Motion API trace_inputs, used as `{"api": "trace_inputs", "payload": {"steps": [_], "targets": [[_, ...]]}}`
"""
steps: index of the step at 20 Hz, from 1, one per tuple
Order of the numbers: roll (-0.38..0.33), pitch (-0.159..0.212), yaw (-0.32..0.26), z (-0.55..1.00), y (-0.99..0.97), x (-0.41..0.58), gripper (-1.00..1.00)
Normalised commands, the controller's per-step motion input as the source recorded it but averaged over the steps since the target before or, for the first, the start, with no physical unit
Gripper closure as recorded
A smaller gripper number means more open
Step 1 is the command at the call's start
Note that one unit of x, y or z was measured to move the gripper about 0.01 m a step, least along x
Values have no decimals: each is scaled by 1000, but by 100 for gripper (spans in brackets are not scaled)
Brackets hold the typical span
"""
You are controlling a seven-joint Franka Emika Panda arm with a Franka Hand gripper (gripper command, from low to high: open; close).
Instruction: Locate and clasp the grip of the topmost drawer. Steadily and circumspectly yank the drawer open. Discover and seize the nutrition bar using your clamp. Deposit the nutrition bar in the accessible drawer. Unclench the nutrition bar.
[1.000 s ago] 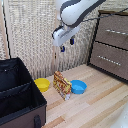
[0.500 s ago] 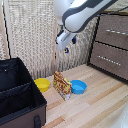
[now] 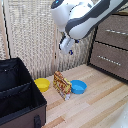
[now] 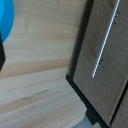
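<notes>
Exterior view: the white arm (image 3: 87, 17) reaches in from the upper right, and the clamp (image 3: 66, 46) hangs in the air above the wooden floor (image 3: 95, 105), clear of everything below it. The fingers are open; the tip is small and blurred, and nothing is seen in its grasp. The nutrition bar (image 3: 62, 84) stands propped on edge on the floor, below the clamp and slightly toward the exterior view's left, well apart from it. The bar sits between the yellow bowl (image 3: 42, 84) on its left and the blue bowl (image 3: 78, 87) on its right, just beside both. The dark cabinet (image 3: 111, 47) stands at the exterior view's right; the topmost drawer (image 3: 114, 31) appears shut, front flush, silver handle (image 3: 116, 32) across it, off to the right of the clamp and not touched. A black bin (image 3: 17, 95) occupies the lower left. Wrist view: a brown drawer front (image 4: 102, 55) with a thin silver bar handle (image 4: 105, 41), wood floor, and an edge of the blue bowl; a dark fingertip shows at the left edge.
</notes>
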Motion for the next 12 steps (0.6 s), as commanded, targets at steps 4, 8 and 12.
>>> {"api": "trace_inputs", "payload": {"steps": [4, 8, 12], "targets": [[-375, 40, -60, 146, 114, 466, -100], [-375, 30, -56, 170, 123, 458, -100], [-352, 30, -36, 276, 179, 381, -100]]}}
